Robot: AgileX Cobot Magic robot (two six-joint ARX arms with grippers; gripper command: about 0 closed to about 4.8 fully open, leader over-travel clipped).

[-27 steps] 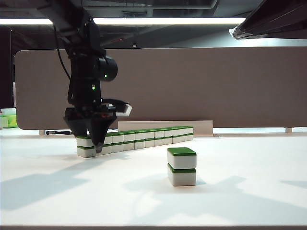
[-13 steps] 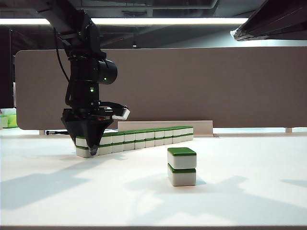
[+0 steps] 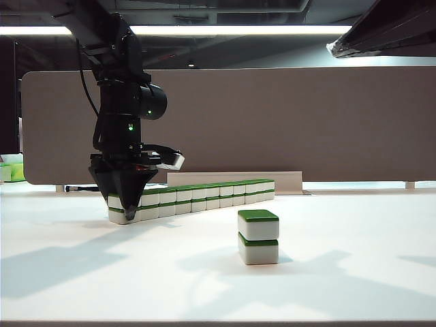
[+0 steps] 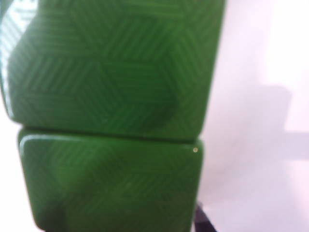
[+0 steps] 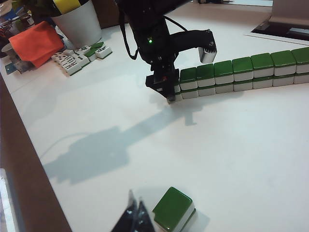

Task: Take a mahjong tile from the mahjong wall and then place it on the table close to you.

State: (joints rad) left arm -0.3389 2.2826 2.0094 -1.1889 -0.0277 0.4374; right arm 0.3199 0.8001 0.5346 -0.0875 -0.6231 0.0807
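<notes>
The mahjong wall (image 3: 204,197) runs two tiles high across the white table (image 3: 354,286), its green backs up. My left gripper (image 3: 128,204) points down over the wall's left end, its fingers close on either side of the end tile (image 3: 118,201). The right wrist view shows the same gripper (image 5: 166,92) at the wall's (image 5: 241,72) end. Green tile backs (image 4: 111,183) fill the left wrist view, with one dark fingertip (image 4: 202,223) beside the tile's edge; contact is not visible. My right gripper (image 5: 137,215) hovers shut and empty beside a short two-tile stack (image 5: 173,209).
The short stack (image 3: 258,237) stands alone near the table's middle front. A tall grey-brown partition (image 3: 306,122) closes the back. A white pail (image 5: 79,21), an orange cloth (image 5: 36,41) and several loose tiles (image 5: 77,58) lie beyond the wall's end.
The left gripper has drawn its fingers inward around the wall's end tile and shifted slightly left. The tiles and the right arm have not moved.
</notes>
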